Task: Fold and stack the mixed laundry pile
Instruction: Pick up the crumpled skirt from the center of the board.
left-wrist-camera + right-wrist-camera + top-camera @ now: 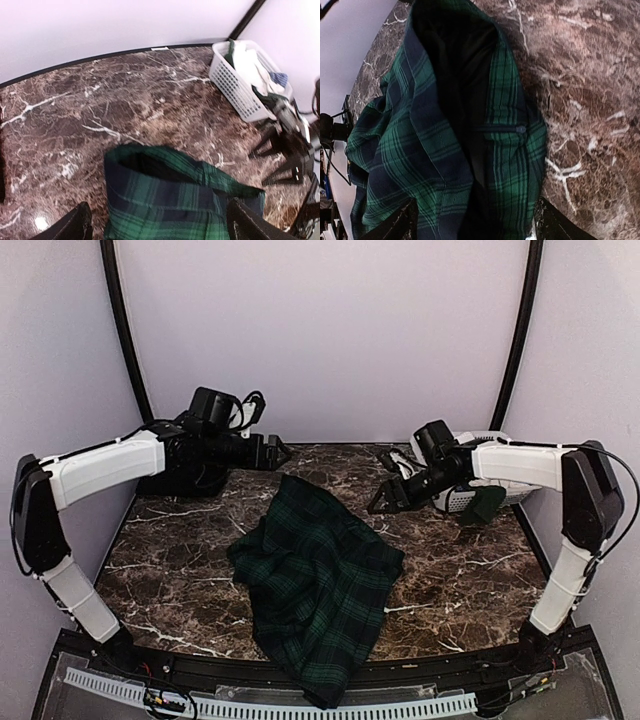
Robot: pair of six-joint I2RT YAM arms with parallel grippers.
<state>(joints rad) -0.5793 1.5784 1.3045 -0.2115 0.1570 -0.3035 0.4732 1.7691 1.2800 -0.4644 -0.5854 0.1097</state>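
The skirt [315, 590] lies rumpled mid-table [180, 540], one end over the near edge, unfolded. More laundry [252, 62] sits in the basket [231, 86]. The left hand [278, 452] and right hand [383, 496] both hover apart and empty beyond the skirt; folding seems barely begun

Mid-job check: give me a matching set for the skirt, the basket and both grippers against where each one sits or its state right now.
Things:
1. tartan skirt
2. white basket
3. left gripper
4. right gripper

Places or states:
A. far right corner, clothes inside
B. open, at the far side of the table, left of the skirt's top end
C. mid-table, lower end over the near edge
D. open, between skirt and basket

Pairs: 1-C, 2-A, 3-B, 4-D
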